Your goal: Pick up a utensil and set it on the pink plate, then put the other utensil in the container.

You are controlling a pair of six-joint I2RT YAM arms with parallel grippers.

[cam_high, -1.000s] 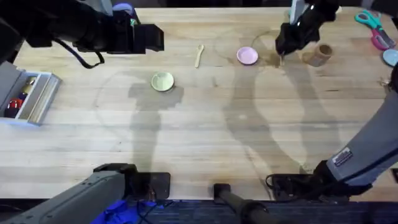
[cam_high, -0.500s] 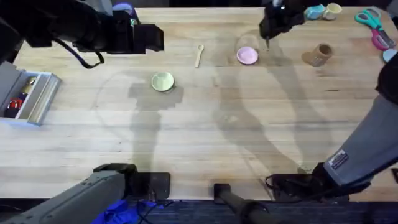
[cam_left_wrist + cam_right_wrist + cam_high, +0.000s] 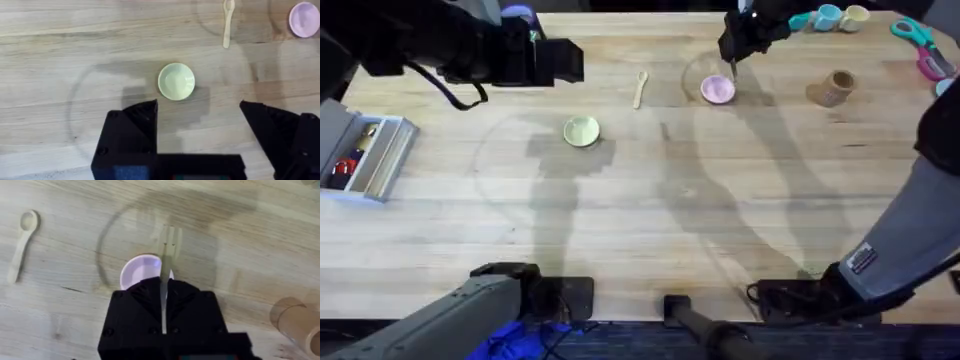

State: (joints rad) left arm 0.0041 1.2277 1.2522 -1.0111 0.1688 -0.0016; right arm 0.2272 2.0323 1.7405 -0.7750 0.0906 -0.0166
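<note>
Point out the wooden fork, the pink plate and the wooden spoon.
wooden fork point(image 3: 170, 241), right wrist view, on its tines, beyond the plate's edge.
pink plate point(image 3: 718, 91), overhead view, on the middle of its flat face.
wooden spoon point(image 3: 228, 23), left wrist view, on its thin handle.

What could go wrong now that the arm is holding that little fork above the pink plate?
The fork is pinched by its handle end in the right gripper, and its tines reach past the pink plate, so on release it might tip or slide off the rim. The plate is small and light-looking; a touch could nudge it. The spoon lies near, so a sideways sweep could knock it.
</note>
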